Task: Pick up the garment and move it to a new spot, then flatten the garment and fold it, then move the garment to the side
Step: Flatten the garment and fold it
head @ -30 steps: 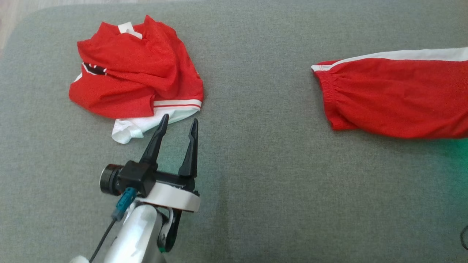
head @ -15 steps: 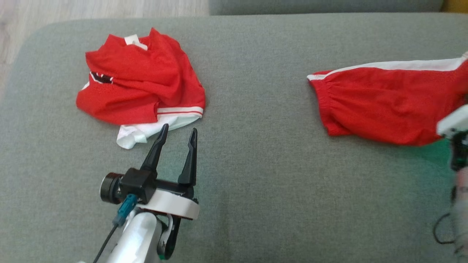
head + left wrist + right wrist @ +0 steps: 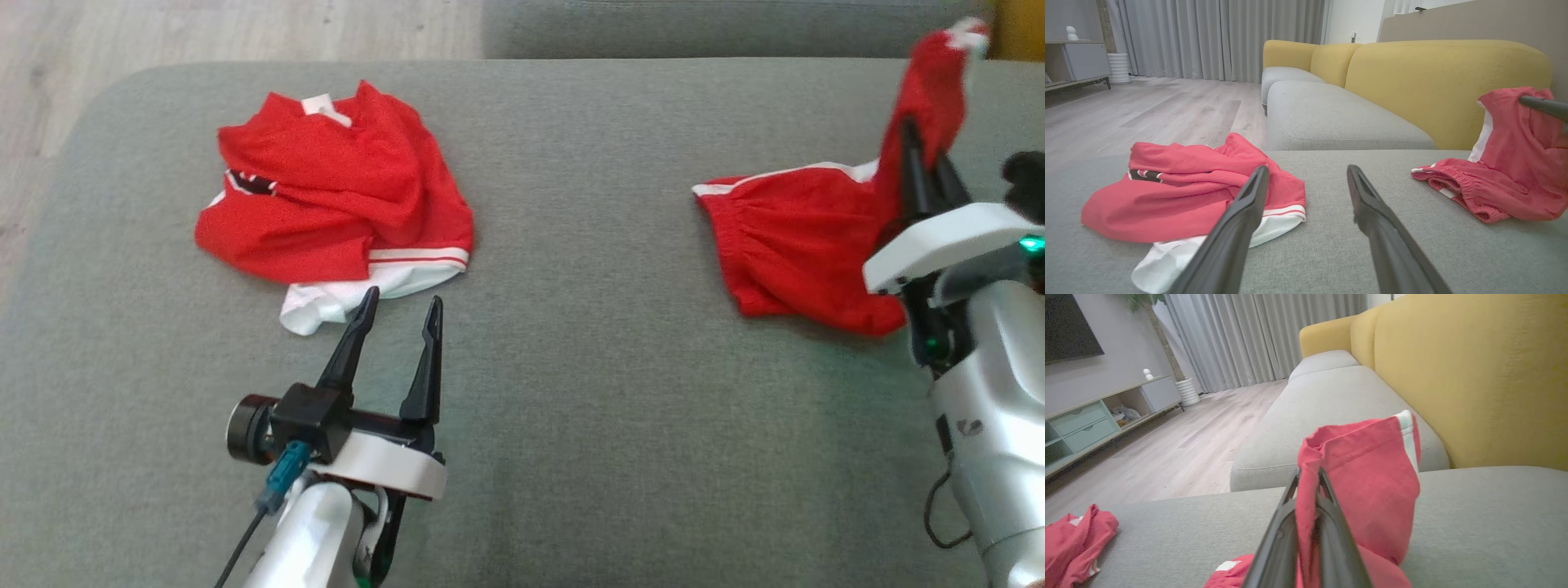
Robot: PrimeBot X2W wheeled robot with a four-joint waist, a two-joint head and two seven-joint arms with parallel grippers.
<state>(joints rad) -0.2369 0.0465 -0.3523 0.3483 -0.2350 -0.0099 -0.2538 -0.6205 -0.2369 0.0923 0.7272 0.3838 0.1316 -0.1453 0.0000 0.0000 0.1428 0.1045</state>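
The red shorts (image 3: 784, 253) lie at the right of the head view on the grey sofa cushion (image 3: 571, 392). Their gathered waistband (image 3: 729, 237) points towards frame centre, while one end is drawn up off the cushion towards the upper right corner. The right gripper (image 3: 921, 145) is clamped on that raised end, fingers closed with red cloth pinched between them, as the right wrist view confirms. Judgement: the fabric is thin, light and limp. It drapes and bunches readily, is likely to trail and fold on itself when carried, and poses no breakage risk. A hold on the waistband or a hem corner would likely give the best control for flattening. The left gripper (image 3: 403, 296) hangs at lower left with fingers spread wide, holding nothing. Its tips are just beside the white edge of a crumpled red jersey (image 3: 326, 196) at upper left, well apart from the shorts. Not determinable: how much cloth sits inside the pinch; the far portion of the shorts, masked by the right arm; the raised tip, blurred at the frame edge; the jersey's dark print, mostly folded under.
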